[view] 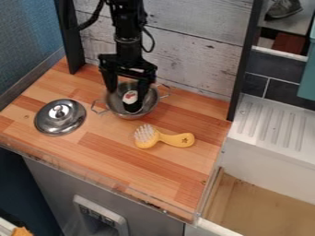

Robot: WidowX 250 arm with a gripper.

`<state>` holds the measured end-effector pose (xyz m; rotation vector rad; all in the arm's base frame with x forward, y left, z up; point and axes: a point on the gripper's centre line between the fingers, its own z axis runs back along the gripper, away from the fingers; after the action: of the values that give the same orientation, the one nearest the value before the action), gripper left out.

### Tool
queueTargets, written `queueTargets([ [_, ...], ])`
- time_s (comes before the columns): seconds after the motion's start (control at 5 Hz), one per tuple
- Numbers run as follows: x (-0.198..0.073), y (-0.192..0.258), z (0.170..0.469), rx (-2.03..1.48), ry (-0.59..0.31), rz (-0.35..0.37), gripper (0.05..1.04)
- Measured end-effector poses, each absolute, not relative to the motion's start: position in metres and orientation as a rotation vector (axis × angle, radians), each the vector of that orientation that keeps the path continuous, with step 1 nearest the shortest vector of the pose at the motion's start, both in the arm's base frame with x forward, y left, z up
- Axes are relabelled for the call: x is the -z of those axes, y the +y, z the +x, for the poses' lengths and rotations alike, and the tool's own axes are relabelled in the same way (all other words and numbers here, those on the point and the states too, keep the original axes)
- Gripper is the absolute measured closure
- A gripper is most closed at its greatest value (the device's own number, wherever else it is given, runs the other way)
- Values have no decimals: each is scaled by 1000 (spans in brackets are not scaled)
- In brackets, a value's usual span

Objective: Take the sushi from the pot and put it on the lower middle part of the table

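Grey cabinet front point(52, 184) below pot point(113, 105), apparently supporting table point(111, 152). Yellow brush point(175, 139) below-right of pot; lid point(60, 117) left of it, leaving mouth accessible. Sushi point(130, 97) inside pot, gripper point(128, 94) fingers apart astride it, presumably for side pinch.

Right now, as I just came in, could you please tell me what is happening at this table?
The robot's gripper is down at the metal pot, its fingers apart, with the sushi in the pot between them. It does not look gripped. The sushi is not yet on the lower middle part of the table. The metal lid lies on the table to the left of the pot in the picture, and a yellow brush lies below the pot, toward the right.
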<state>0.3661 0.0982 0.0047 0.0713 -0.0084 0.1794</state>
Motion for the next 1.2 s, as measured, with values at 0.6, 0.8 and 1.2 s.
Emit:
queueTargets([
  [0.6, 14, 94, 373, -170, 30, 95, 118],
  [0.8, 13, 95, 376, -196, 21, 95, 400],
  [1.2, 11, 93, 373, -198, 19, 72, 678],
])
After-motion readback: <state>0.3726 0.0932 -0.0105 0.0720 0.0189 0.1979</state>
